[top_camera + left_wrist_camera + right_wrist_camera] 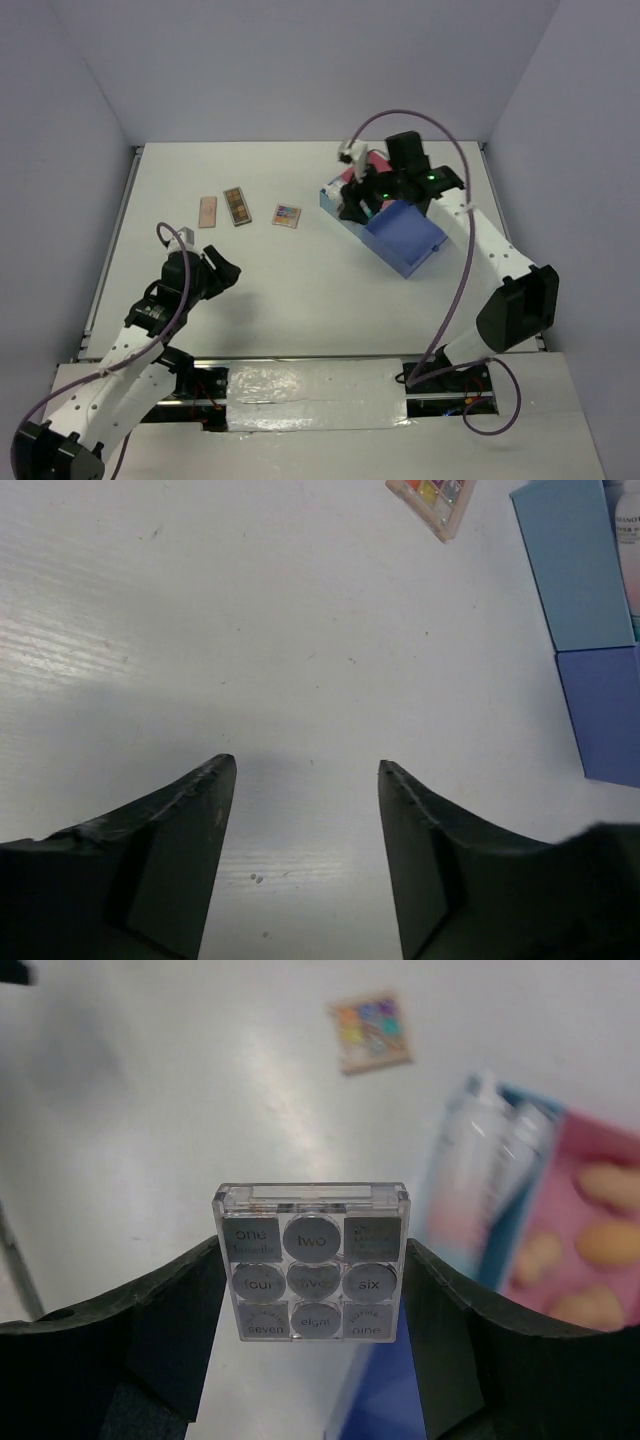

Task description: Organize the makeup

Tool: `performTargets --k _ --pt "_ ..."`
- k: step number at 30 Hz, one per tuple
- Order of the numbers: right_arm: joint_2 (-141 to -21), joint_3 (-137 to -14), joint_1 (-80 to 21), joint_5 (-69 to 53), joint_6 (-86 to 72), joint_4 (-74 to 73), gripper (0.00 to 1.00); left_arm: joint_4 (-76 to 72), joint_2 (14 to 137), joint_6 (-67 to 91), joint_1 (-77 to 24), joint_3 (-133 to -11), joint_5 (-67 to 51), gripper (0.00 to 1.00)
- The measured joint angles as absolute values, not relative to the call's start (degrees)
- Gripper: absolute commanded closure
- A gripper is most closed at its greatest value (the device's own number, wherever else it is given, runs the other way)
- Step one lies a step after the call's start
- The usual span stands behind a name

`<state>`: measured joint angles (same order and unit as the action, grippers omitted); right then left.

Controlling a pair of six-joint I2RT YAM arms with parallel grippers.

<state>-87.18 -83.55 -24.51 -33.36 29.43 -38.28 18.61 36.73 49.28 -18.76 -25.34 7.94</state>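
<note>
- Placement of the grey palette [312, 1280] into the tray [405, 235] is, as I judge it, the step in hand. My right tool [312, 1250] carries it over the tray at the upper right of the overhead view.
- To do it well, I should pick a compartment clear of the sponges [605, 1245], which lie in the pink section at the right edge of the right wrist view. I should also stay off the pale bottle [478, 1175] blurred just left of them.
- I should lower the palette squarely and let go only once it rests on the tray floor, since a flat case dropped from above could tip or bounce out.
- My right tool is part-way closed, its fingers pressing the palette's two side edges. The palette stands upright between them, its nine numbered pans facing the camera.
- My left tool [305, 763] hangs over bare tabletop at the lower left of the overhead view, jaws apart, holding and touching nothing.
- The multicoloured palette [287, 215], brown palette [236, 206] and peach palette [207, 211] lie in a row on the tabletop at upper centre-left. They are well apart from the tray and not yet sorted.
</note>
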Motion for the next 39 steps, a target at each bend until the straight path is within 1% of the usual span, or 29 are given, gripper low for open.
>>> performTargets --k 3,5,6,8,14,15,20,22,23,24,25,34,39 --pt "-85.82 -80.12 -14.57 -31.31 27.00 -36.40 0.74 17.52 38.89 48.23 -18.65 -25.78 7.42 0.21" --pt "-85.84 -77.32 -8.86 -28.84 26.65 -35.88 0.69 16.43 39.81 47.94 -18.59 -25.85 7.01 0.20" --pt "-85.95 -75.77 -6.66 -27.73 26.70 -35.90 0.65 15.68 40.36 47.88 -18.59 -25.87 6.68 0.20" --pt "-86.39 -73.28 -3.55 -25.65 26.98 -35.99 0.60 13.98 41.93 47.66 -18.57 -25.96 5.85 0.20" --pt "-93.54 -72.49 -0.23 -21.26 29.69 -35.07 0.48 10.63 52.71 44.73 -18.50 -29.71 2.35 0.19" --pt "-95.37 -73.12 -0.23 -20.84 30.13 -35.16 0.45 10.48 54.92 43.81 -18.50 -31.14 1.72 0.19" --pt "-105.01 -78.83 -0.23 -18.90 32.32 -35.20 0.38 9.19 64.45 40.05 -18.44 -37.85 -0.78 0.18" --pt "-107.77 -80.84 -0.23 -17.89 33.12 -35.05 0.31 9.04 67.66 38.11 -18.37 -40.60 -1.58 0.17" --pt "-108.71 -81.28 -0.23 -17.34 33.52 -34.83 0.26 9.10 69.17 37.32 -18.28 -41.91 -1.89 0.16" --pt "-109.14 -81.34 -0.23 -16.97 33.80 -34.72 0.02 9.15 70.81 36.10 -18.22 -43.38 -2.31 0.16" --pt "-109.45 -81.32 -0.23 -16.62 33.89 -34.85 0.00 9.04 72.62 35.24 -18.13 -44.93 -2.74 0.15" --pt "-106.17 -80.82 0.84 -17.23 34.57 -34.54 0.00 9.74 89.36 24.69 -17.69 -58.17 -6.46 0.13" --pt "-94.96 -73.82 1.87 -19.11 30.81 -27.70 0.00 10.87 100.27 20.03 -17.69 -66.57 -7.05 0.10"
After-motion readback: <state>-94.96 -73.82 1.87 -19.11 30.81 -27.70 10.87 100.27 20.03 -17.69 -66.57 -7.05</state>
